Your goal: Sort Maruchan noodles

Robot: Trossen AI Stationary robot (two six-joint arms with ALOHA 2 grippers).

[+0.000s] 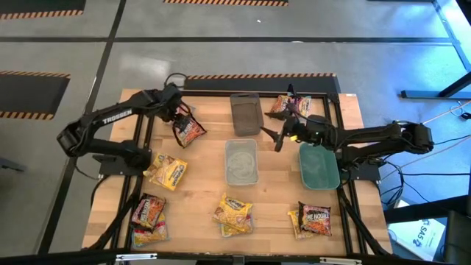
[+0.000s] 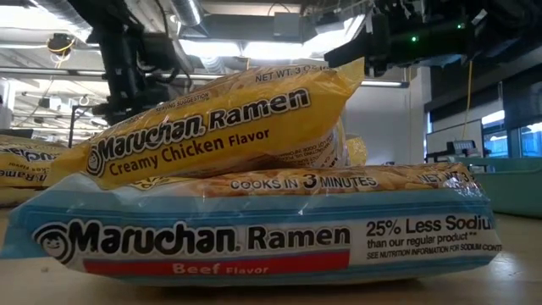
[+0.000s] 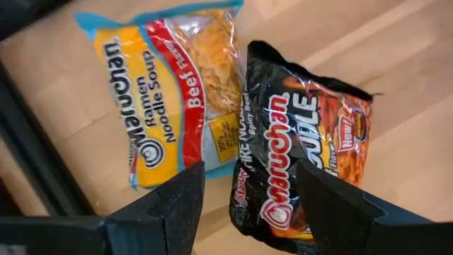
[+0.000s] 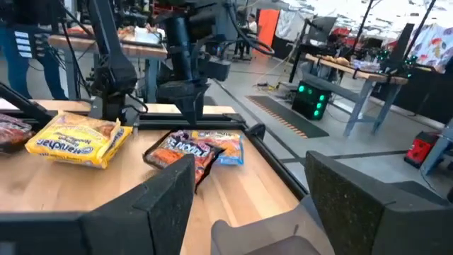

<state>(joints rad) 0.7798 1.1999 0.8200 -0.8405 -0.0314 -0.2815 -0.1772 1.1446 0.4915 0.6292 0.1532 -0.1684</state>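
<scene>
Hovering over the far left part of the wooden worktop [image 1: 199,165], the left gripper [image 1: 181,116] has its two fingers [image 3: 170,205] spread apart with nothing between them, poised just above a dark brown-red Maruchan packet [image 1: 188,131] that lies tilted on the wood. The left wrist view shows that packet [image 3: 297,152] overlapping the edge of a blue and yellow beef-flavour packet [image 3: 170,92] beside it, both flat on the boards. The right gripper [image 1: 282,135] hangs above the far middle of the worktop, between the dark grey bin [image 1: 245,112] and the teal bin [image 1: 319,166], its fingers also parted and empty; just beyond it, near the far right corner, lies another packet [image 1: 288,104]. A clear bin [image 1: 241,162] sits in the middle, just in front of the dark grey one. More noodles are scattered elsewhere: a yellow packet [image 1: 168,171] near the left edge, a dark one stacked on a pale one [image 1: 149,218] at the near left corner, a yellow pile [image 1: 234,215] at the middle of the near edge, and a dark packet on a yellow one [image 1: 313,219] toward the near right corner. From table height, a yellow creamy chicken packet [image 2: 220,127] rests tilted on top of a blue beef packet [image 2: 254,233].
</scene>
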